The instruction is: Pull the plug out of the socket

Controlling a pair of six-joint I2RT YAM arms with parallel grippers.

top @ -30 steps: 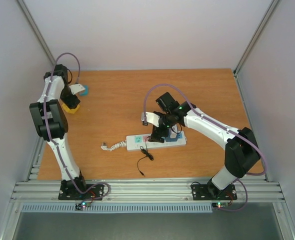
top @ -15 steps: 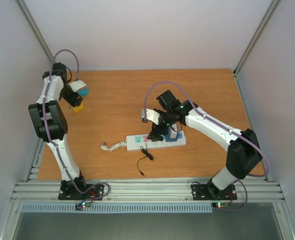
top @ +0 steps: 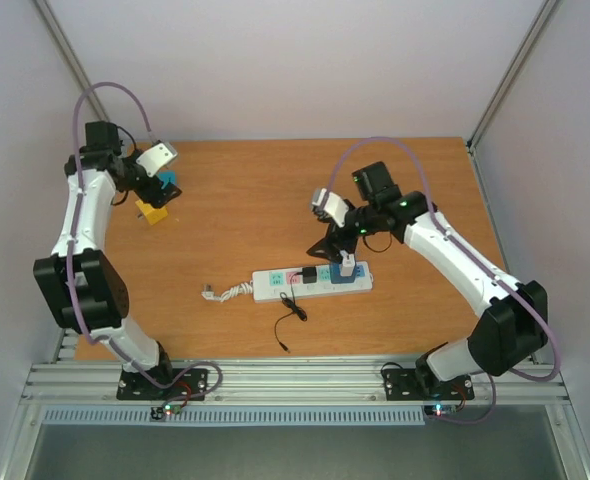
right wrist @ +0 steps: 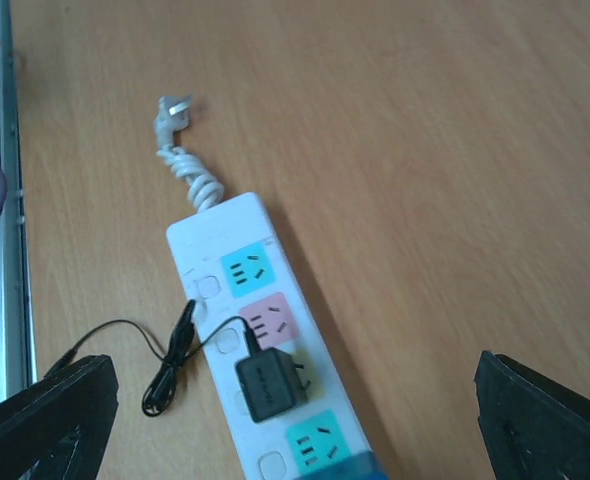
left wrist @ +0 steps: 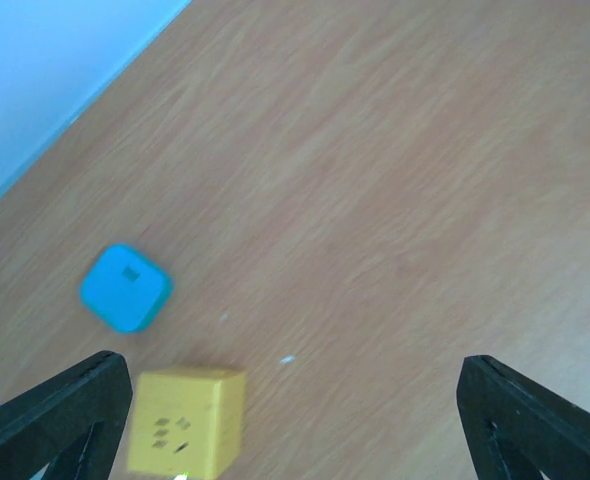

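The socket, a long white power strip [top: 310,283] with pastel outlet faces and a short coiled cord, lies at mid-table and also shows in the right wrist view [right wrist: 237,320]. The black plug [right wrist: 267,384] sits plugged into the strip just past the pink face. Its thin black cable [right wrist: 165,360] trails off to the left. My right gripper [right wrist: 295,425] is open and empty, well above the strip, and it also shows in the top view [top: 335,243]. My left gripper [top: 155,188] is open and empty at the far left.
A yellow cube adapter [left wrist: 185,420] and a teal cube [left wrist: 125,288] sit on the wood under my left gripper [left wrist: 295,425], near the left wall. A blue adapter sits near the strip's right end [top: 347,276]. The metal rail [top: 295,380] runs along the near edge.
My right gripper was down over the plug on the strip; it has risen and drawn back to the right, open. The plug now shows on the strip. My left arm has swung up and back.
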